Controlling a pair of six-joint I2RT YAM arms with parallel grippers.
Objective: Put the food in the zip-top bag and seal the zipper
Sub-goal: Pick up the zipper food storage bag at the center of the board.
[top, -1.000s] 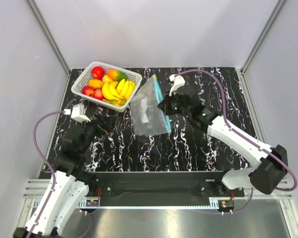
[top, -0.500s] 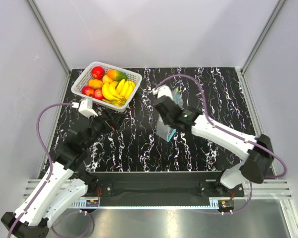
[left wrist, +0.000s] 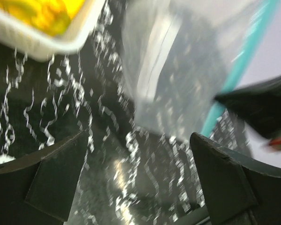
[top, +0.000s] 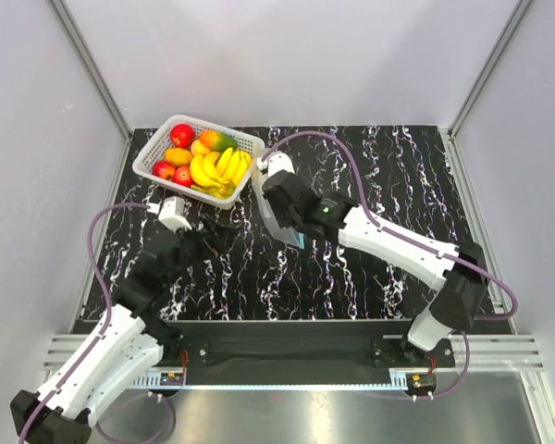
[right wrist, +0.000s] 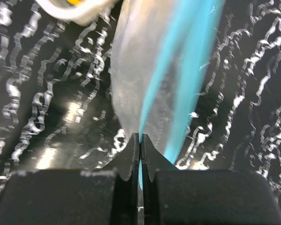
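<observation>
**Around your work area: basket, desk and enclosure**

You have a white lattice basket in the far-left corner of the desk, set at an angle to the desk's edges. The desk is black with white marble-like veining and shows glare spots. From the left wrist view you see a blurred corner of the basket with yellow fruit inside at the top left; the right wrist view catches a sliver of it along the top edge. Pale walls enclose the desk on three sides, joined by two slanting aluminium posts. A brushed metal surface lies below the desk's near edge.
</observation>
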